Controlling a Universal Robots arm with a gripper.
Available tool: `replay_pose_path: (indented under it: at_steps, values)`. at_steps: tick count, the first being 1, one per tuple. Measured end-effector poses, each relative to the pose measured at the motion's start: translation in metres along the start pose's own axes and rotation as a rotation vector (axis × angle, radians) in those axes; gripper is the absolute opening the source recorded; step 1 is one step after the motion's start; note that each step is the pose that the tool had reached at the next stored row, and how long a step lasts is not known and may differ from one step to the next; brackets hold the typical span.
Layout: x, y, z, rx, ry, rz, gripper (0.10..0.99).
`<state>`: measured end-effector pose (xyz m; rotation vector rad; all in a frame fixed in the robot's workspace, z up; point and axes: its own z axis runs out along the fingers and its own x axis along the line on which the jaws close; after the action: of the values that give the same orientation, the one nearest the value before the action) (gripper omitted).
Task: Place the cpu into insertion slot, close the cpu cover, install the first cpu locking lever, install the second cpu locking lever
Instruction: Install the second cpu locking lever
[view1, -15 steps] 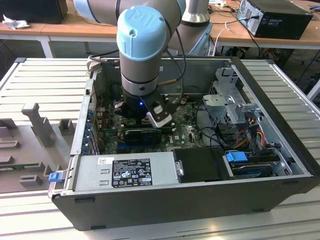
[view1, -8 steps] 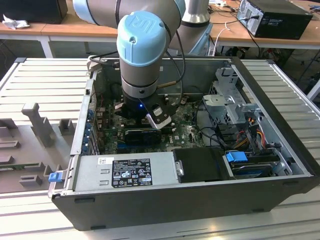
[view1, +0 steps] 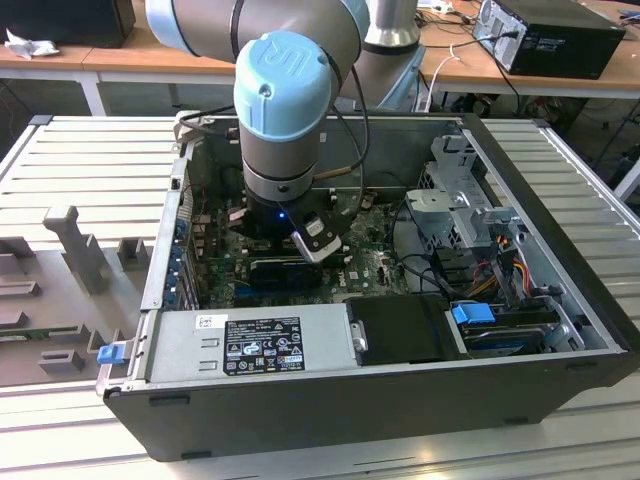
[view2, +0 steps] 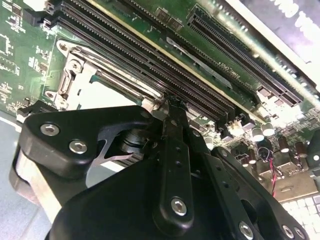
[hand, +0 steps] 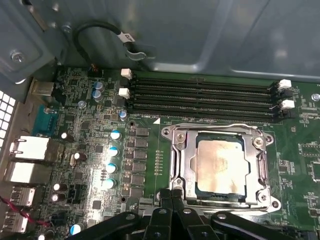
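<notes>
first wrist view: cpu (hand: 220, 166) seated in insertion slot (hand: 187, 192), cpu cover (hand: 183, 161) down over it; tool (hand: 171, 192) fingers together at the cover's edge.

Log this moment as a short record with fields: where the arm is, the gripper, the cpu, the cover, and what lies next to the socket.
arm: reaching down into the open computer case
gripper: fingers together, tips at the edge of the cpu cover
cpu: seated in the insertion slot
cover state: down, framing the cpu
beside socket: memory slots, capacitors
</notes>
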<state>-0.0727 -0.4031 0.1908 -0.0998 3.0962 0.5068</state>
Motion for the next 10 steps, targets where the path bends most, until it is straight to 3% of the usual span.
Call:
replay_pose_path:
  at_steps: [5,8,10]
  values:
    - [0.0005,0.0008,-0.0024,-0.011,-0.0018,0.0,0.106]
    - [0.0004,0.0044,-0.0148,-0.01,-0.0011,0.0,0.106]
    - [0.0002,0.0101,-0.0316,-0.011,-0.0009,0.0,0.106]
